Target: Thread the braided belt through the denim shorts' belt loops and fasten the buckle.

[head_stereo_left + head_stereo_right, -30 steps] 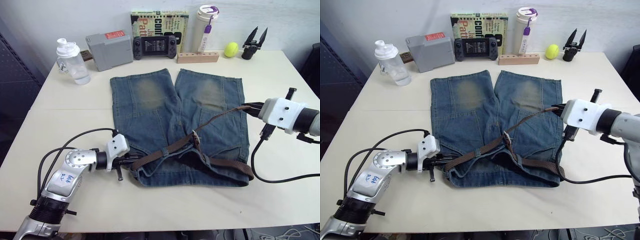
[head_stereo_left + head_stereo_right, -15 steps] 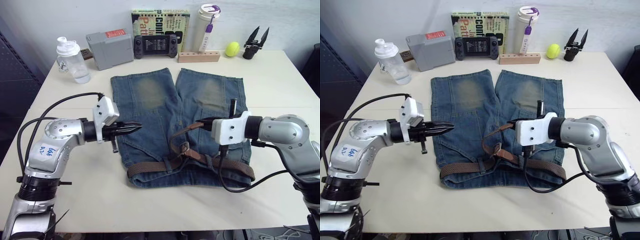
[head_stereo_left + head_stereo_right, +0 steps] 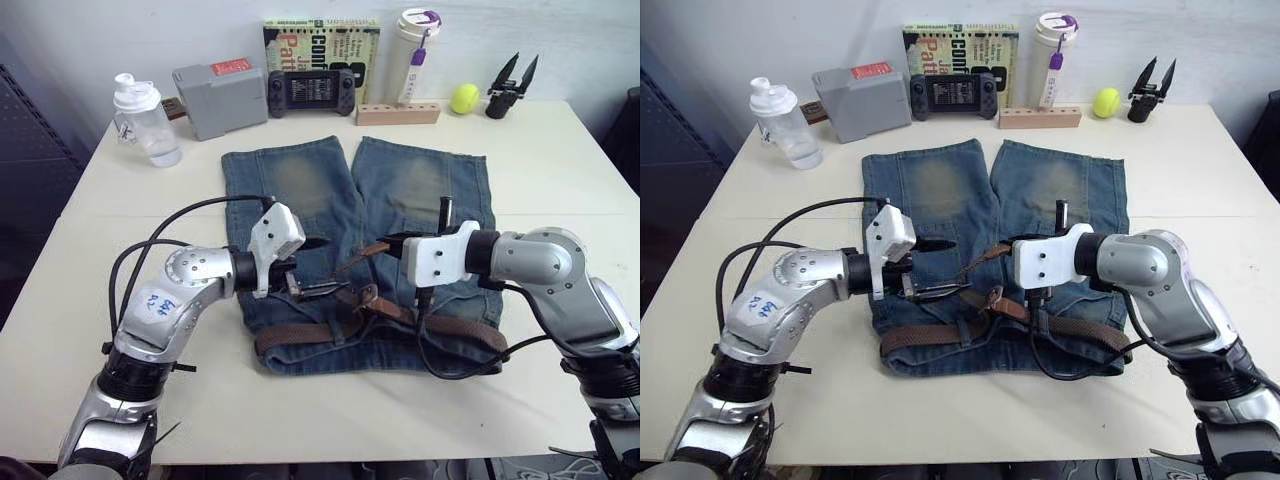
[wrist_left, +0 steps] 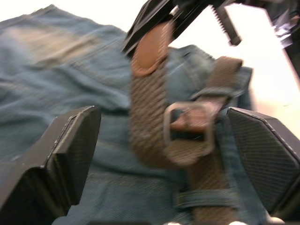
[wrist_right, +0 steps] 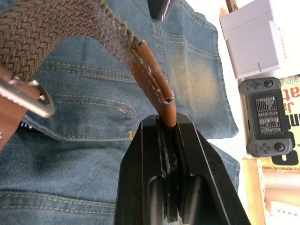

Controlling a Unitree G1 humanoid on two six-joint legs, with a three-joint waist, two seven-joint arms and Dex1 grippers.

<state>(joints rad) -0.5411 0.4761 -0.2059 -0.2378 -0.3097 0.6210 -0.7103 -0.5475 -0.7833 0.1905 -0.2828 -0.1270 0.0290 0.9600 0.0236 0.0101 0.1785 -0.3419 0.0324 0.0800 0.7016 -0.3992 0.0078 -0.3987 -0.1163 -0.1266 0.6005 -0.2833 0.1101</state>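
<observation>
**Silver arms, white wrists, black fingers**

Both arms gleam silver-grey, with white blocky wrist housings and black cables looping off them. The left gripper (image 3: 318, 266) has textured black pads (image 4: 262, 154); blue handwritten marks sit on the left arm's shell.

Legible text, items:

1. Book (image 3: 320, 40), stood against the wall behind the handheld game console (image 3: 308, 92): cover carried large letters, partly hidden; "CONF" and "Pat" could be made out, the rest unreadable.
2. Left arm (image 3: 165, 300): blue handwritten marks on the silver casing, not decipherable.
3. Grey box (image 3: 218, 98): red label on top, wording too small to read.
</observation>
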